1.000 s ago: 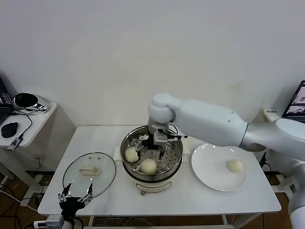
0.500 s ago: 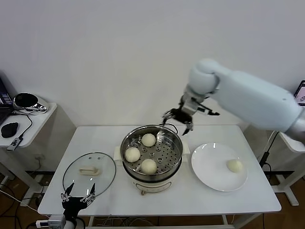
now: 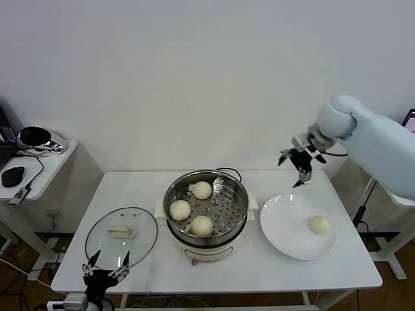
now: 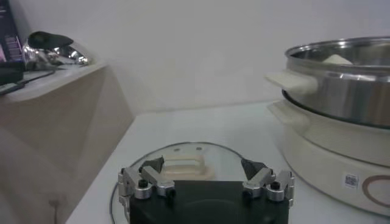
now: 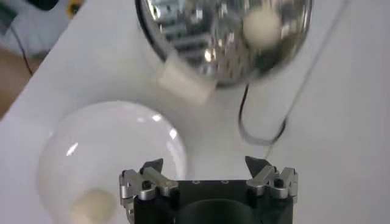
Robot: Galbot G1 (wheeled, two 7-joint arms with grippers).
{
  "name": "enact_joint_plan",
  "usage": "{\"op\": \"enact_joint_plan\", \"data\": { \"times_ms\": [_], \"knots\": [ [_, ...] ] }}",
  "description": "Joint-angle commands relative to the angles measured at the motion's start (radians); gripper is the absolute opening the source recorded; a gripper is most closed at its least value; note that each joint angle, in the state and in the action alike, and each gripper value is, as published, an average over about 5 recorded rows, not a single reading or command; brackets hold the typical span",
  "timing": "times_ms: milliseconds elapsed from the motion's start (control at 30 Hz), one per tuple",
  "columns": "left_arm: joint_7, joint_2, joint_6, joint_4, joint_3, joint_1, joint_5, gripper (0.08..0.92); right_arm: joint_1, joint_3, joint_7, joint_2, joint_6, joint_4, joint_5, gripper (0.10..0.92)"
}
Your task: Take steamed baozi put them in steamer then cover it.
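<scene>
a: from the head view, what did you catch?

b: three buns sat on the tray in the steamer, mid-table. a fourth bun lay on the plate just to the steamer's right. the lid lay flat on the table to the steamer's left, not on the pot.

a: and the arms?

b: the right gripper hung in the air above the far edge of the plate, fingers spread, nothing in them. the left gripper sat low at the near edge of the table by the lid, also spread and empty.

a: the left wrist view?

b: it looked across the lid toward the steamer, with the left gripper gaping over the lid's near rim. the top of a bun just showed over the pot's edge.

a: the right wrist view?

b: it looked down. the right gripper was wide apart and empty. below it were the plate with the last bun, and farther off the steamer with one bun in sight; the rest was too smeared to tell.

a: so which step was that?

b: i'd say fetching the fourth bun. the right arm would need to drop toward the right side of the plate, straddle the bun, and close gently, since it looked soft. then it goes into the free spot on the tray. the lid comes after, probably the left arm's job.
</scene>
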Motion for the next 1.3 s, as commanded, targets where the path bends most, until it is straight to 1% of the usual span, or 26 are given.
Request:
{"op": "enact_joint_plan", "data": {
  "times_ms": [33, 333, 633, 900, 1300],
  "knots": [
    [-0.001, -0.004, -0.001, 0.005, 0.005, 0.009, 0.007, 0.823, -0.216, 0.164, 0.031, -0.038, -0.078, -0.096, -0.148, 0.823],
    [-0.001, -0.013, 0.000, 0.016, 0.004, 0.005, 0.009, 0.823, -0.285, 0.177, 0.030, 0.006, -0.033, -0.174, -0.229, 0.823],
    [-0.001, -0.005, -0.001, 0.024, -0.002, 0.006, 0.011, 0.823, -0.337, 0.186, 0.023, 0.024, -0.016, -0.200, -0.284, 0.823],
    [-0.004, -0.005, -0.003, 0.039, 0.004, 0.001, 0.013, 0.823, -0.368, 0.198, 0.028, 0.013, -0.019, -0.215, -0.303, 0.823],
    [-0.007, 0.000, -0.004, 0.057, 0.006, -0.004, 0.015, 0.823, -0.400, 0.244, 0.069, 0.053, 0.005, -0.290, -0.355, 0.823]
  ]
}}
